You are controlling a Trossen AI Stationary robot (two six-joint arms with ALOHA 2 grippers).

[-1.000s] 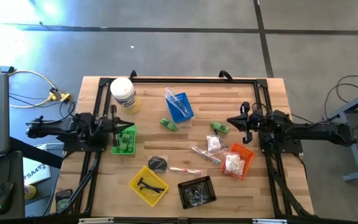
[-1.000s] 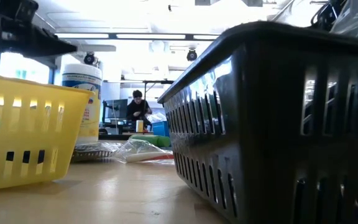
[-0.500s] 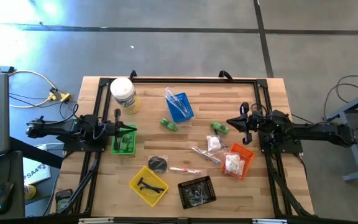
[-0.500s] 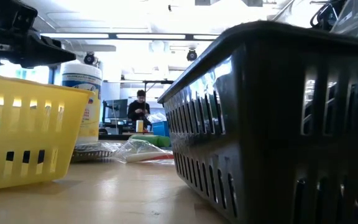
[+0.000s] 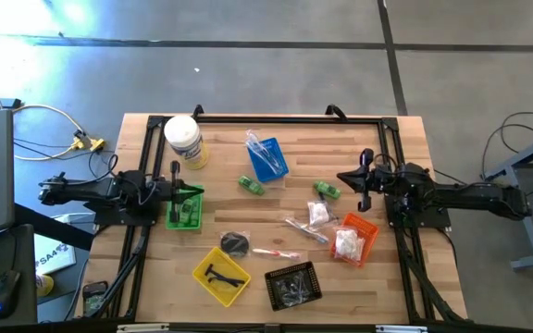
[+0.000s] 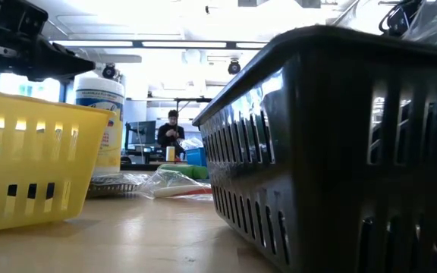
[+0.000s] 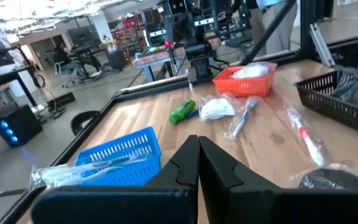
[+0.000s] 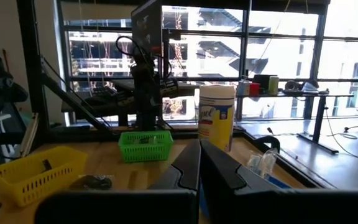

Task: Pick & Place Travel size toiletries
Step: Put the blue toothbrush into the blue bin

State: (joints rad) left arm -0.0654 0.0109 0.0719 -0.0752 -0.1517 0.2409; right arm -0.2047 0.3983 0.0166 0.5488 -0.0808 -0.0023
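Table (image 5: 276,129): wooden, my two arms reach in from its left and right edges.
Tub (image 5: 184,141): white with a yellow label, upright at the far left corner.
Trays: green tray (image 5: 185,209) just beside my left gripper; blue tray (image 5: 268,157) far middle; orange tray (image 5: 353,239) near my right arm; yellow tray (image 5: 220,275) and black tray (image 5: 293,283) at the near edge.
My left gripper (image 5: 174,173): fingers pressed together, holding nothing, at the green tray's far side.
My right gripper (image 5: 364,165): fingers pressed together, empty, above the table's right side.
Toiletries: two green bottles (image 5: 252,184) lie loose either side of the blue tray's near end; wrapped toothbrush (image 5: 304,228), white sachet (image 5: 317,214) and dark bit (image 5: 235,243) lie mid-table.
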